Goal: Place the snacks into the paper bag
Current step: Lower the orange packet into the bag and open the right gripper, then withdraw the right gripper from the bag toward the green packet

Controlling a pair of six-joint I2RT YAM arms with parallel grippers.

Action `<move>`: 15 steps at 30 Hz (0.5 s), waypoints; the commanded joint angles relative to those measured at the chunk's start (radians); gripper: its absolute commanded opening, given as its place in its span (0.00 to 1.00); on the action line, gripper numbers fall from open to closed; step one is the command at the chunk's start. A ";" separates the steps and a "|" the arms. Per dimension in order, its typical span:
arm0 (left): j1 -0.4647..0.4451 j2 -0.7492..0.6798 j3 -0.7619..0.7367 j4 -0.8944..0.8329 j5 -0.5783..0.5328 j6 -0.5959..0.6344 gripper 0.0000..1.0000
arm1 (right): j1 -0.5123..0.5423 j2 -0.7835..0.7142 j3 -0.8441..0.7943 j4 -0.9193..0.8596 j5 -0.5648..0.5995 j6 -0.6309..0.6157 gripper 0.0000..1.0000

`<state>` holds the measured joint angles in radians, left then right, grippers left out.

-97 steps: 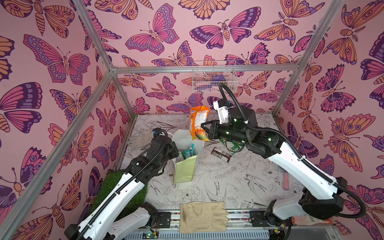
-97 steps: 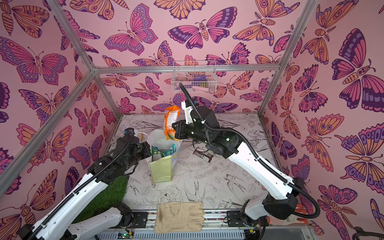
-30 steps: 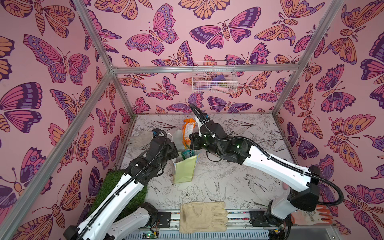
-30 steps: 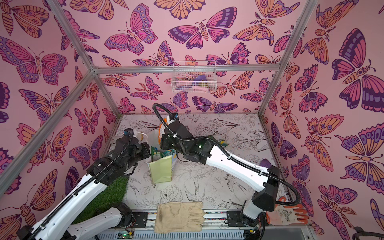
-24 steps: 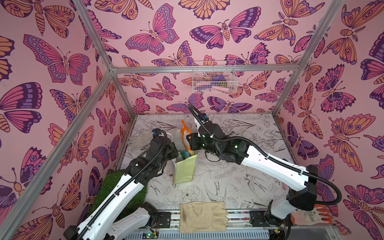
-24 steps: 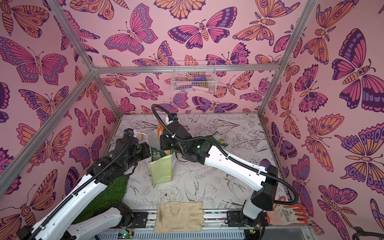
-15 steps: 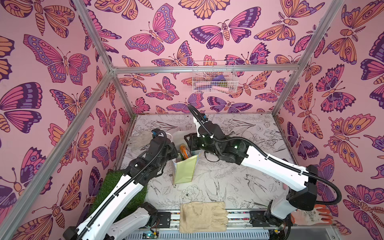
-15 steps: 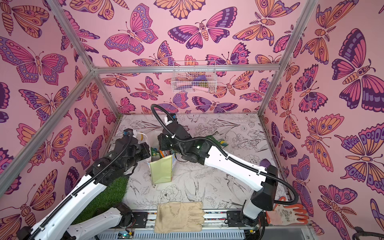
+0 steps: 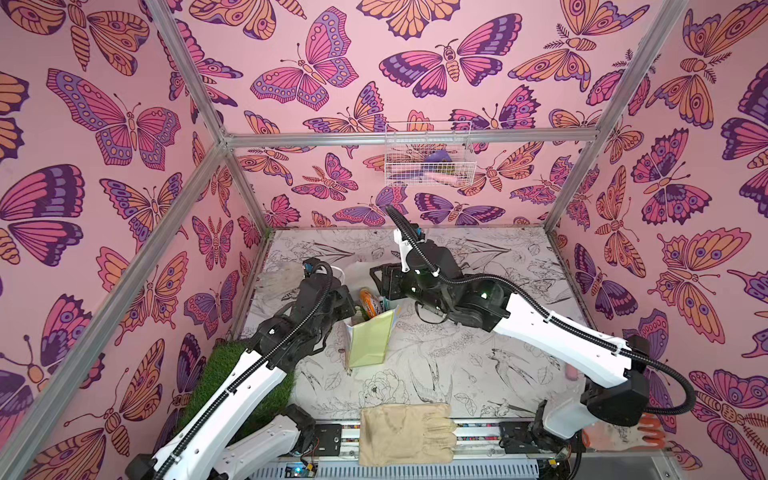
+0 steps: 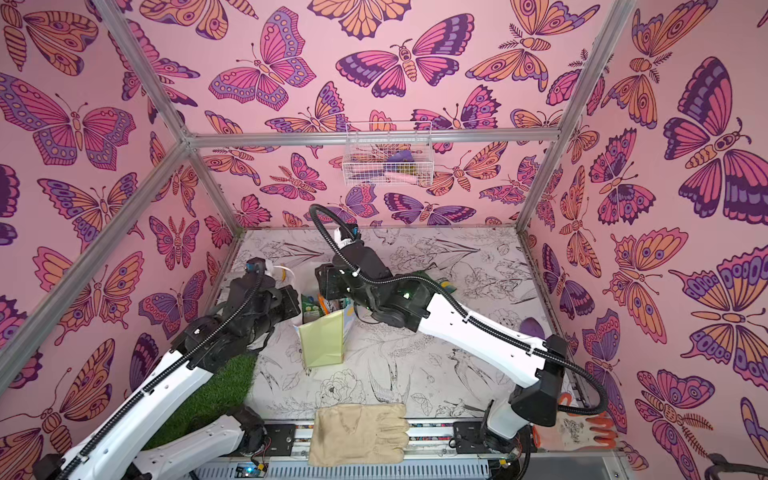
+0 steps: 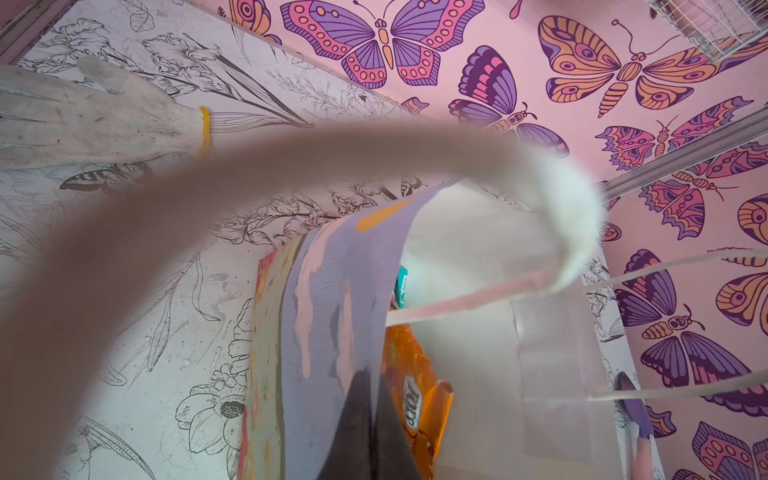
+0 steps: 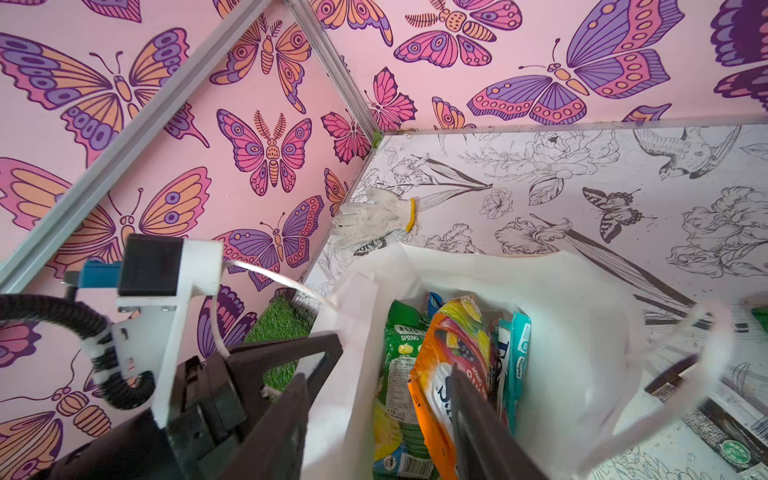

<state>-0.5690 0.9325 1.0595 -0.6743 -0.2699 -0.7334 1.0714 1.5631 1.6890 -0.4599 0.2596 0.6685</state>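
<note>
Paper bag (image 9: 370, 338) is standing upright at the middle of the table (image 9: 457, 374), behind the beige glove (image 9: 403, 434) that is lying across the front rail, nearest of all. At the near right corner the orange-and-white glove (image 9: 623, 436) is lying flat, and at the near left the grass mat (image 9: 232, 376) is showing under the left arm. The left gripper (image 11: 363, 399) is pinching the bag's wall just below the rim, jaws closed on the paper. Inside, the snacks (image 9: 368, 301) are standing on end side by side: a green packet (image 12: 399, 357), an orange packet (image 12: 449, 345) and a teal packet (image 12: 517, 353). The right gripper (image 12: 378, 372) is hovering over the mouth with jaws spread apart, gripping nothing; one finger is reaching down in front of the orange packet. Beside the bag a dark bar (image 12: 735, 436) is lying on the table, and behind the right arm a green-and-yellow packet (image 10: 434, 283) is lying too. Farther back a white knit glove (image 9: 282, 276) is lying in the left corner, and a wire basket (image 9: 428, 162) is hanging on the back wall.
</note>
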 commanded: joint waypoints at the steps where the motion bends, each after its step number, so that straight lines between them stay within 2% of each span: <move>1: 0.003 -0.027 -0.011 0.039 -0.023 0.011 0.00 | 0.009 -0.053 -0.013 0.000 0.045 -0.027 0.60; 9: 0.012 -0.033 -0.019 0.041 -0.009 0.008 0.00 | 0.007 -0.135 -0.051 -0.045 0.122 -0.050 0.74; 15: 0.016 -0.036 -0.024 0.040 -0.002 0.008 0.00 | -0.021 -0.207 -0.100 -0.094 0.164 -0.055 0.77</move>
<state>-0.5610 0.9180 1.0477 -0.6739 -0.2695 -0.7338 1.0676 1.3987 1.6077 -0.5076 0.3740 0.6273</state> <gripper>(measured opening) 0.044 0.765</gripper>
